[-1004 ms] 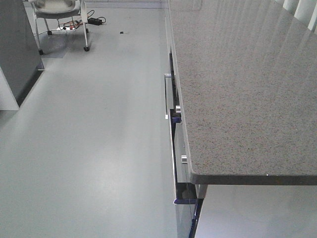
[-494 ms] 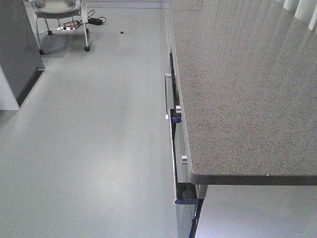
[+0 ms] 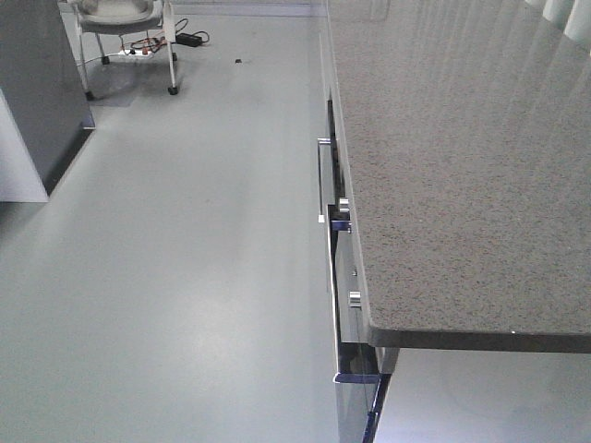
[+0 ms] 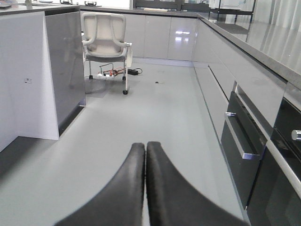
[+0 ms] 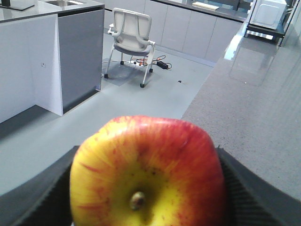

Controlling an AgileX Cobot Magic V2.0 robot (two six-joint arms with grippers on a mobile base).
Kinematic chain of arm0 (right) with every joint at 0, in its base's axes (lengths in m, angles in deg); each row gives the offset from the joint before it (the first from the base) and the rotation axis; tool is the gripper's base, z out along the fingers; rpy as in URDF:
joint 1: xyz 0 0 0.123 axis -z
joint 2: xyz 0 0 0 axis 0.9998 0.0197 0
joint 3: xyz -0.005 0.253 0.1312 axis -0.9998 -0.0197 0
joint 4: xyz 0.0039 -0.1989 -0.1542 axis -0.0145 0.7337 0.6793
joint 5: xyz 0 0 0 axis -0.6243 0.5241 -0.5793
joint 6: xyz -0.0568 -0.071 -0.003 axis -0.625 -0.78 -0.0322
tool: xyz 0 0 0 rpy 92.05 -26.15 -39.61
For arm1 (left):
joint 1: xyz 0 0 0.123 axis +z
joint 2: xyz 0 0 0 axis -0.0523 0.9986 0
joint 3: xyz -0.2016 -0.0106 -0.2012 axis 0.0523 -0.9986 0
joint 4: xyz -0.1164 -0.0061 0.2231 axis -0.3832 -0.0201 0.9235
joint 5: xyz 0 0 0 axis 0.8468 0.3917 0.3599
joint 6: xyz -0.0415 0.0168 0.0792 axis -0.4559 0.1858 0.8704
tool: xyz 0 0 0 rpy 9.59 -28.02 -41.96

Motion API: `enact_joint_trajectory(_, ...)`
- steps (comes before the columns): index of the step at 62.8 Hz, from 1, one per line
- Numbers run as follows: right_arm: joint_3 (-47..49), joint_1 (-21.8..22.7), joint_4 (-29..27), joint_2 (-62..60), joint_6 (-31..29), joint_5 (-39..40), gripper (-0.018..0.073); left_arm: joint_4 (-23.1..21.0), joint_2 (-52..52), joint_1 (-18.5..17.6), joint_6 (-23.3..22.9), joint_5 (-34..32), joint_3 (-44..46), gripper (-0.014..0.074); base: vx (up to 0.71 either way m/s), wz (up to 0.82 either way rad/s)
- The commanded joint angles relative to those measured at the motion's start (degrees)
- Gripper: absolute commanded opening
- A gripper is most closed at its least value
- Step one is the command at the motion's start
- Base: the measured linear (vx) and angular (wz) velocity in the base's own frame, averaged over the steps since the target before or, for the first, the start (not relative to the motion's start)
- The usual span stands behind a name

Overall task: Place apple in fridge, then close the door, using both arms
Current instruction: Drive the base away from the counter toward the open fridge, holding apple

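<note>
1. Two sets of fingers, each in its own wrist view: our left fingers (image 4: 134, 183) lie pressed together along their whole length, with nothing between them.
2. Our right fingers (image 5: 256, 197) are clamped on the apple (image 5: 148, 174), and a dark ribbed pad shows on each side of it.
3. The apple fills the lower middle of the right wrist view. Its yellow end with the small brown calyx faces the camera, and red streaks spread out towards its rim.
4. Behind the apple, the speckled grey surface (image 5: 254, 108) runs away on the right and the pale floor (image 5: 155, 94) lies on the left.
5. In the front view the surface (image 3: 462, 138) takes up the right half, with a rounded near corner.
6. Below its left edge we see cabinet fronts with a metal bar handle (image 3: 322, 175) and a round knob (image 3: 355, 297).
7. In the left wrist view our fingers point down the aisle above the floor (image 4: 155, 122), and a dark oven front (image 4: 240, 146) stands to the right.
8. A white chair (image 4: 106, 40) on castors stands at the far end of the aisle, with cables (image 4: 115, 73) on the floor beneath it.
9. An island (image 4: 66, 61) with a dark grey end panel and a white side stands left of the aisle, well apart from the surface.
</note>
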Motion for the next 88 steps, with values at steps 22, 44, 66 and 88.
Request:
enact_joint_trajectory(22,1.45,0.25,-2.05,-0.3,-0.53,4.18,0.0024,-0.13,-0.82,-0.39,-0.38,-4.5,-1.62,-0.0006,0.01,0.24)
enact_joint_trajectory(44,1.45,0.25,-2.05,-0.3,-0.53,4.18,0.0024,-0.13,-0.82,-0.39,-0.38,-4.5,-1.62,-0.0006,0.04,0.45)
enact_joint_trajectory(66,1.45,0.25,-2.05,-0.3,-0.53,3.96,0.0024,-0.13,-0.82,-0.39,-0.38,-4.5,-1.62,-0.0006,0.05,0.53)
enact_joint_trajectory(88,1.45,0.25,-2.05,-0.3,-0.53,3.99,0.0024,-0.13,-0.82,-0.39,-0.38,-4.5,-1.62,-0.0006,0.06,0.62)
